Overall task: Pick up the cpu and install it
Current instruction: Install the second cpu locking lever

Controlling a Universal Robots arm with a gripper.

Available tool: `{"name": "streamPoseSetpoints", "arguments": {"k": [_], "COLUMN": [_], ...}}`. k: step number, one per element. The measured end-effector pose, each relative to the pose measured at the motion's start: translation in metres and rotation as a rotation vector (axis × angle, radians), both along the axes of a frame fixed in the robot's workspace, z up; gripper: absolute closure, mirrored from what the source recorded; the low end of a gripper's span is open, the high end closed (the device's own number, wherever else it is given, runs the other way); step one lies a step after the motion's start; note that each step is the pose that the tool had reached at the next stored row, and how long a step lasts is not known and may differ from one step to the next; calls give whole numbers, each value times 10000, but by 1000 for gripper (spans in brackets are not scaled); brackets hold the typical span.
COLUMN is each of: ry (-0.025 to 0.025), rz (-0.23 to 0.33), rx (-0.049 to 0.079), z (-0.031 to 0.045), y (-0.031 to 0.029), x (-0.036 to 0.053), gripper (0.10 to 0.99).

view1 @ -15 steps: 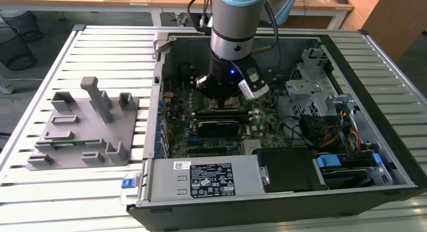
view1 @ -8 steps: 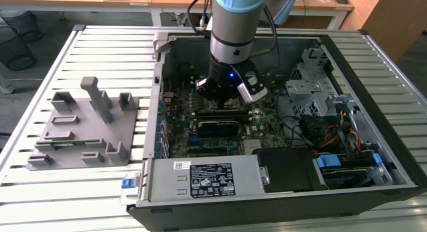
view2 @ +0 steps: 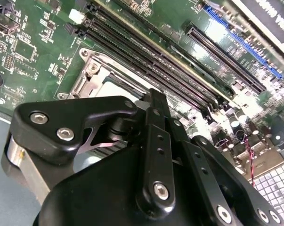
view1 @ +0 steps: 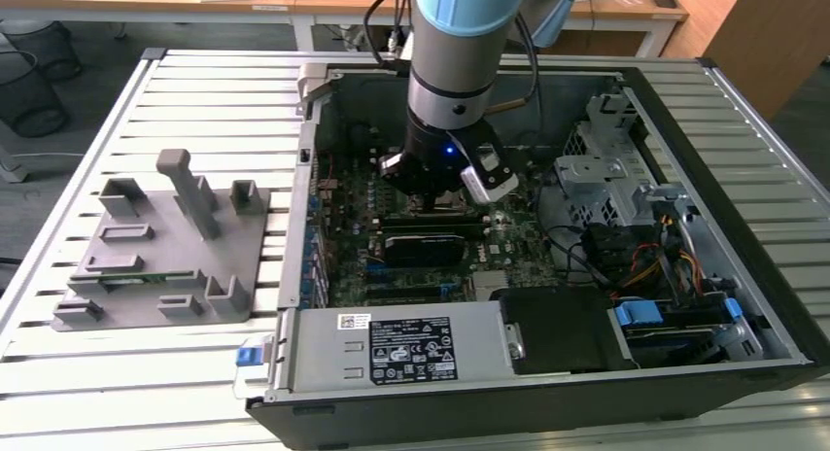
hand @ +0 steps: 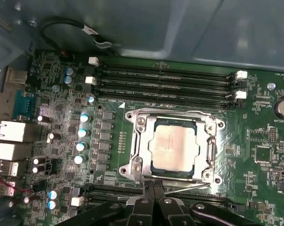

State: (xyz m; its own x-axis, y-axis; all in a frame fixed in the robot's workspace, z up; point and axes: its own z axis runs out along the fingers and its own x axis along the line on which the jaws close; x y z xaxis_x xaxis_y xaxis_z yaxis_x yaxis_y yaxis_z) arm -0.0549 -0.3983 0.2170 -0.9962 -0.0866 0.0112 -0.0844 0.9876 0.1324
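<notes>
The cpu, a flat square chip with a dull silver top, lies inside the metal-framed socket on the green motherboard. My gripper hovers just off the socket's edge with its two black fingers pressed together and nothing between them. In the second wrist view the gripper stands over the socket frame, and a pale corner of the cpu shows beside it. The exterior view has the gripper low inside the open computer case, over the middle of the board.
Memory slots run along two opposite sides of the socket, and capacitors stand on another. A grey fixture tray sits on the slatted table at the exterior view's left. The power supply and drive cage crowd the case.
</notes>
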Motion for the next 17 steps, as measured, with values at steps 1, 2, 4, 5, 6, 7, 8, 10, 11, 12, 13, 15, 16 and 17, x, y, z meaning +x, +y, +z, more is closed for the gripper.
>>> {"name": "streamPoseSetpoints", "arguments": {"k": [1, 2, 4, 5, 6, 7, 8, 10, 11, 12, 13, 15, 16, 17], "ry": [0, 0, 1, 0, 1, 1, 1, 1, 0, 0, 0, 1, 1, 1], "rz": [0, 1, 2, 1, 1, 0, 0, 0, 1, 1, 1, 0, 2, 2], "rx": [3, 7, 33, 61, 96, 132, 169, 238, 259, 273, 282, 302, 322, 344], "z": [-1, -1, -1, -1, -1, -1, -2, -3, -5, -7, -9, -16, -18, -20], "y": [-6, -13, -28, -37, -46, -53, -59, -68, -75, -81, -88, -100, -109, -118], "x": [-1, -3, -6, -9, -12, -16, -19, -25, -28, -31, -33, -38, -40, -42], "gripper": [980, 980, 980, 980, 980, 980, 980, 980, 980, 980, 980, 980, 980, 980]}}
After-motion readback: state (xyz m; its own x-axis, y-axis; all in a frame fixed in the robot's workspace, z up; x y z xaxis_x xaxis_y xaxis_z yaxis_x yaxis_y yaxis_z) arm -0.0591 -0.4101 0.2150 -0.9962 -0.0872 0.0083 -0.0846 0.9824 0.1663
